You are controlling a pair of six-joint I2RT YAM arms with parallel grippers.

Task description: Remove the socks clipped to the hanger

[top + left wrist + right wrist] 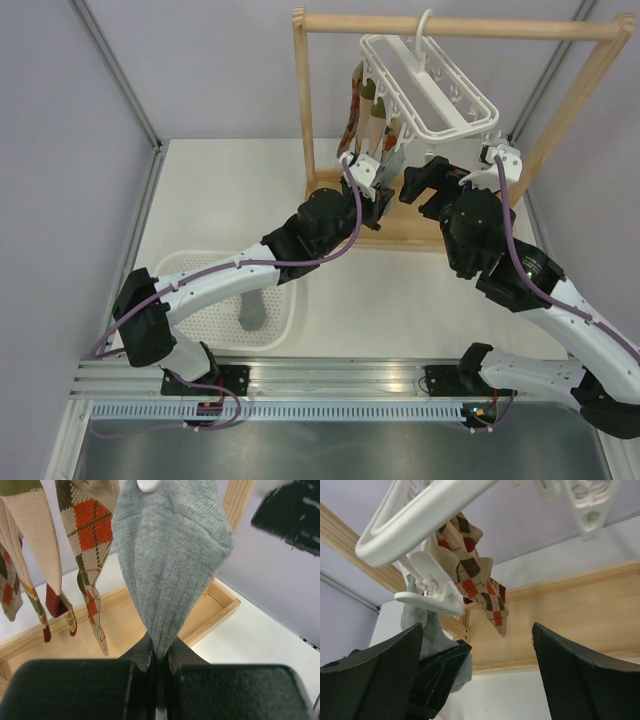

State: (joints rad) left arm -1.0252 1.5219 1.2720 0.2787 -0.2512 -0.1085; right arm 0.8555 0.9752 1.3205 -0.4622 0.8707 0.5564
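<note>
The white hanger [430, 85] hangs by its hook from the wooden rail, and its frame [420, 510] fills the top of the right wrist view. Several argyle socks [362, 105] dangle from its clips on the left side. A plain grey sock [172, 555] is still pinched at its top by a white clip [149, 484]. My left gripper [160, 655] is shut on this sock's lower end. My right gripper [476, 630] stands open just below the clip [430, 587] that holds the grey sock [417, 622], touching nothing. Argyle socks [87, 530] hang left of the grey one.
The light wooden rack [460, 28] carries the hanger, and its tray base [220, 605] lies under the socks. A white perforated basket [200, 275] at the near left holds a grey sock [253, 312]. Both arms crowd together in front of the rack.
</note>
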